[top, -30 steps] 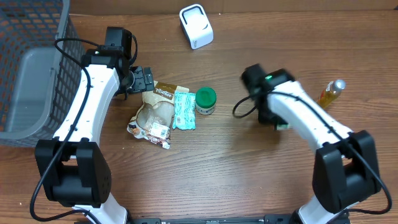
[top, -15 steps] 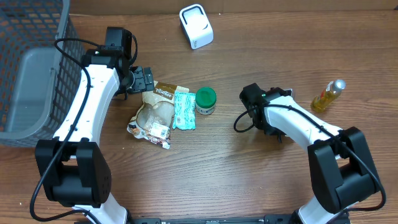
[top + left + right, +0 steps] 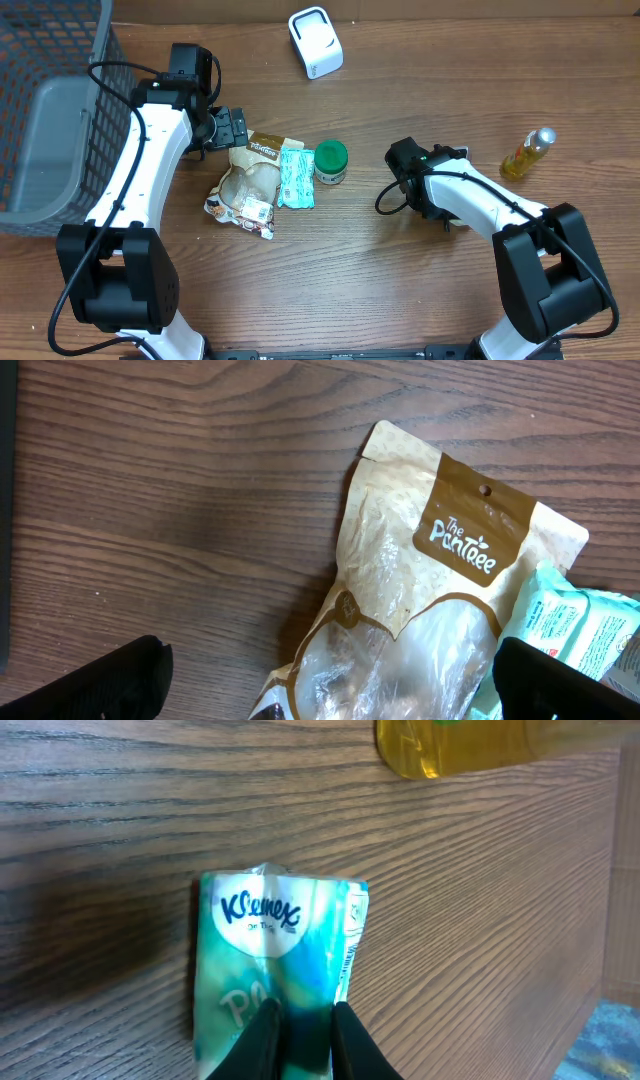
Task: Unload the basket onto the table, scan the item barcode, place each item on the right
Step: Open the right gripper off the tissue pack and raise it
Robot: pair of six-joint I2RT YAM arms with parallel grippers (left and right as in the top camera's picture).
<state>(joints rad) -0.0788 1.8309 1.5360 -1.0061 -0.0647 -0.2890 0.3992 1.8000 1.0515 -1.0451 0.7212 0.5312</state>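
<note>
Presently, the right gripper [image 3: 305, 1032] has its jaws drawn narrow, holding nothing and just starting to open above the lower end of the green-and-white Kleenex soft tissue pack [image 3: 275, 955]. The pack lies flat on the brown wooden table [image 3: 350, 290], near a yellow liquid-filled clear plastic bottle [image 3: 460, 745] (only partly in the wrist view). The white box-shaped scanner [image 3: 315, 42] stands well apart at the far edge. The left gripper [image 3: 335, 685] has its jaws wide apart, holding nothing, above a tan and clear plastic snack pouch [image 3: 430, 600].

Tissue pack [image 3: 272, 945] bottom behind right claw [image 3: 303, 1018]
</note>
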